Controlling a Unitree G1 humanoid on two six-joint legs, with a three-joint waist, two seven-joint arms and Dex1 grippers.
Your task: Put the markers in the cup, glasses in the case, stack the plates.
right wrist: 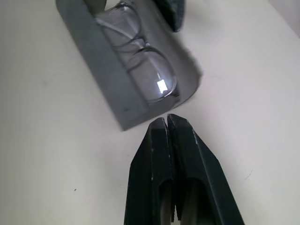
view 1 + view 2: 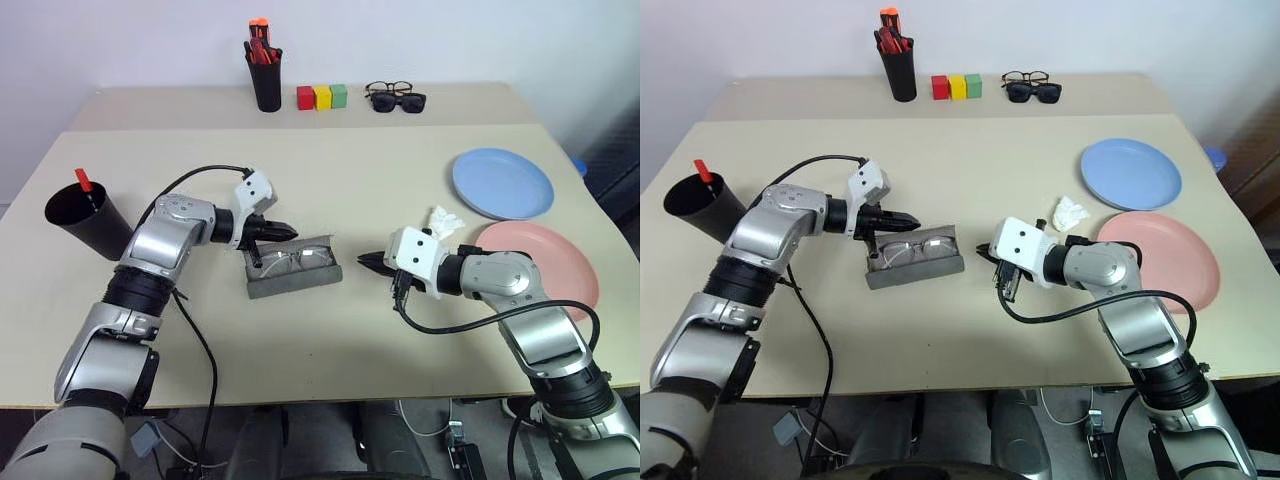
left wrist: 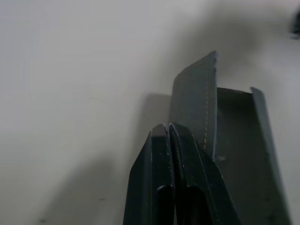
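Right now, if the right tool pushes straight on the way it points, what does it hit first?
Likely the case: the right tool points at its near end, where the glasses lie inside, with bare table between.

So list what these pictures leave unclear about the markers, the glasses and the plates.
- Markers: a red tip pokes out of the cup; the cup wall hides the rest, so a second marker cannot be confirmed.
- Glasses: lying in the case; the front wall hides their lower part, and the left claw crosses the flap.
- Pink plate: the right arm covers its near rim; beside the blue plate, not stacked.
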